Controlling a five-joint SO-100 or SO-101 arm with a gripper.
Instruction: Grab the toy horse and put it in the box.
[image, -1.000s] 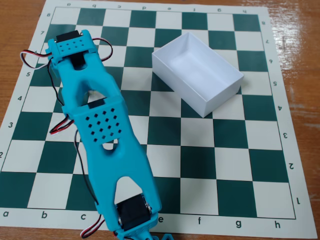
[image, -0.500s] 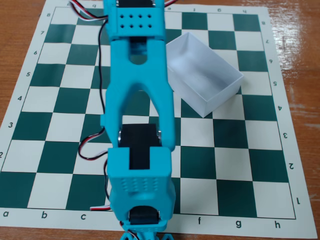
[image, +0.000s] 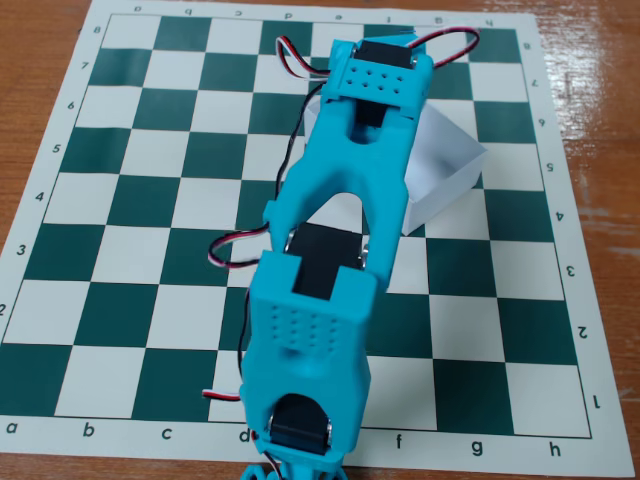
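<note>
The arm (image: 335, 250) stretches across the chessboard (image: 130, 200) on the desk (image: 30, 60) and reaches over the box (image: 445, 165), covering most of it; the risk, as I judge it, is a blind move: the arm could knock the thin-walled box askew, or the toy horse could fall outside its walls; the tool is hidden beneath the arm beside the box, so I cannot tell whether it is apart, together or holding anything; the toy horse is nowhere visible.
</note>
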